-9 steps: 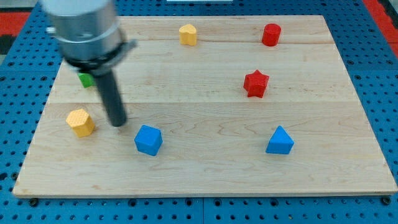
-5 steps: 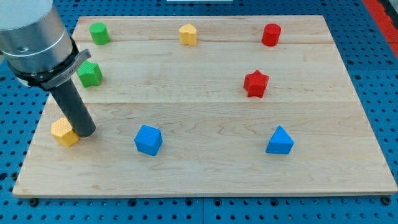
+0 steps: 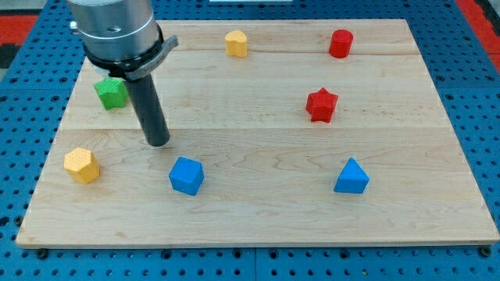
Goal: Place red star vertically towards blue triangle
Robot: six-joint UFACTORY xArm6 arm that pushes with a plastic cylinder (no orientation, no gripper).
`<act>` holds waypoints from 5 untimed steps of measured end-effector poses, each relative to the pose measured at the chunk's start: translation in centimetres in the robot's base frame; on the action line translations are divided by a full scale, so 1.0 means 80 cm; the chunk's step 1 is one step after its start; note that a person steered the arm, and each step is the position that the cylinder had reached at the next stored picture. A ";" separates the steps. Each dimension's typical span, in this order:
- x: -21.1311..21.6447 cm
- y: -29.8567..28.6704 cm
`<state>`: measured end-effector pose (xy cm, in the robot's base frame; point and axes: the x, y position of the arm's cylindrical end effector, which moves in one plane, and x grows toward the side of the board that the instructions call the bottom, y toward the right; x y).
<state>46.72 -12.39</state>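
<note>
No gripper is fitted, so nothing is held. My tip point(image 3: 158, 143) is set well left of the red star point(image 3: 321, 104), which lies above the blue triangle point(image 3: 351, 176). An off-centre push could skew the star sideways.

- Single camera view, set high and in front of the wooden board point(image 3: 258, 222), looking down at a slant.
- Near edge of board along the view's bottom, far edge along the view's top; sides narrowing toward the top.
- Close enough for board to fill nearly all the frame; strips of blue pegboard point(image 3: 476, 94) around it.
- Arm housing point(image 3: 113, 31) cut off at the view's top left.
- No second view; no shared part.
</note>
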 end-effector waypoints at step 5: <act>-0.070 0.234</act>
